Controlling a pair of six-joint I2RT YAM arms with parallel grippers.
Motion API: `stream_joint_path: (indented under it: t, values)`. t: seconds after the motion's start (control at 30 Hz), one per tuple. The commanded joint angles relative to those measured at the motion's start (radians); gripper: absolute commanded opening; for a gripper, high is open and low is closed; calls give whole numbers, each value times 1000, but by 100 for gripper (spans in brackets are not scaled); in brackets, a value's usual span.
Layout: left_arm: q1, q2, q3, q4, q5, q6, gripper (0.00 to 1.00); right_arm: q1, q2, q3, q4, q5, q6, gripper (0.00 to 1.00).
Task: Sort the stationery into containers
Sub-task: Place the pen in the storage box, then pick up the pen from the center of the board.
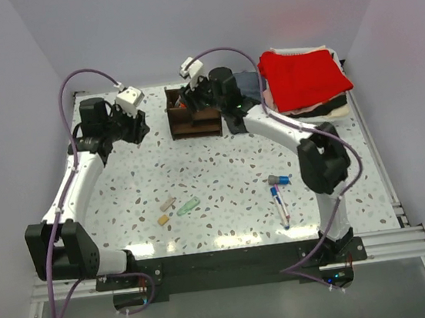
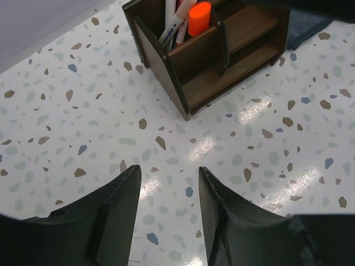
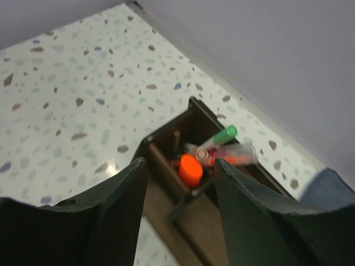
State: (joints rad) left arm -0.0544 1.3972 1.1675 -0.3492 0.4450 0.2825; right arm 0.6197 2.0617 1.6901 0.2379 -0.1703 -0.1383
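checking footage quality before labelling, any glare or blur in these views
Top external: a glare strip on the table along its near edge. Left wrist: sharp, bright reflections on the table beside the organizer. Right wrist: the pens in the organizer look smeared.

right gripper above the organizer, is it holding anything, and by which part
Nothing is held. The right gripper is open above the organizer; the orange-capped marker below it stands inside a compartment. The left gripper is open too.
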Motion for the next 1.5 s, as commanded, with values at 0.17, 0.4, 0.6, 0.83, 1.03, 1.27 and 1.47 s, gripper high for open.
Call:
stream_joint_path:
  t: [0.17,0.4,0.6,0.83,1.03,1.27,1.47]
  values:
    - [7,-136,-121,170,-12,24,51,-101,-422,-73,-983,222,93,53]
    - [7,-153,-140,191,12,3,51,-143,-472,-322,-1149,172,359,40]
    - [7,-159,-152,199,29,-3,51,-140,-491,-483,-1180,121,374,41]
    - [7,-167,-167,205,46,-35,51,-140,-502,-607,-1166,88,393,42]
    - [7,-182,-196,230,64,-69,51,-138,-483,-641,-1123,91,388,41]
    - [7,-204,-224,233,57,-77,51,-140,-425,-645,-1100,71,382,36]
    - [7,-218,-235,227,49,-71,52,-140,-382,-638,-1095,58,390,36]
